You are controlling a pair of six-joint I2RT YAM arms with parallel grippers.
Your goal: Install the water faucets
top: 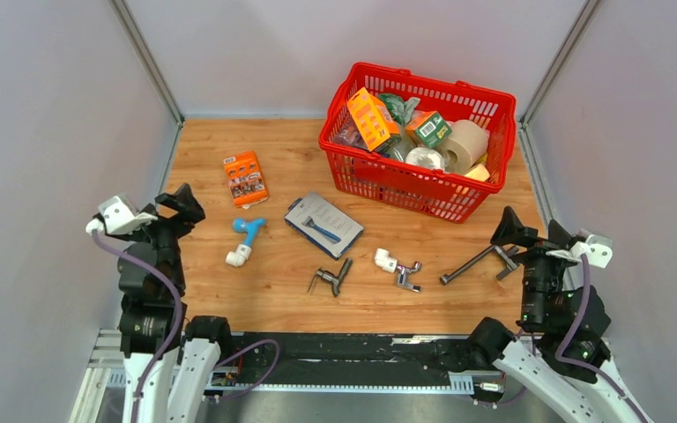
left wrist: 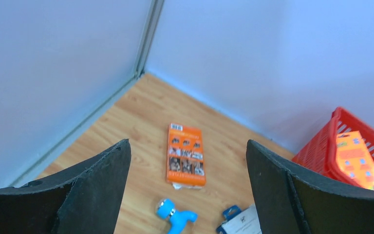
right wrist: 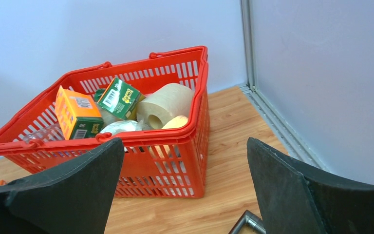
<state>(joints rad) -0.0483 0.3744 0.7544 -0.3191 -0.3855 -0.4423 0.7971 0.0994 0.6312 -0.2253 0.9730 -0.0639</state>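
The blue tap lies on the table at left-centre of the top view. It sits below the orange pack and near the left gripper, touching neither. Both grippers are spread wide and hold nothing. The right gripper hangs at lower right of the top view, facing the red basket.

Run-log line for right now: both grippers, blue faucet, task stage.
left gripper: open, empty | right gripper: open, empty | light-blue faucet: lying on table, ungripped | stage: not installed
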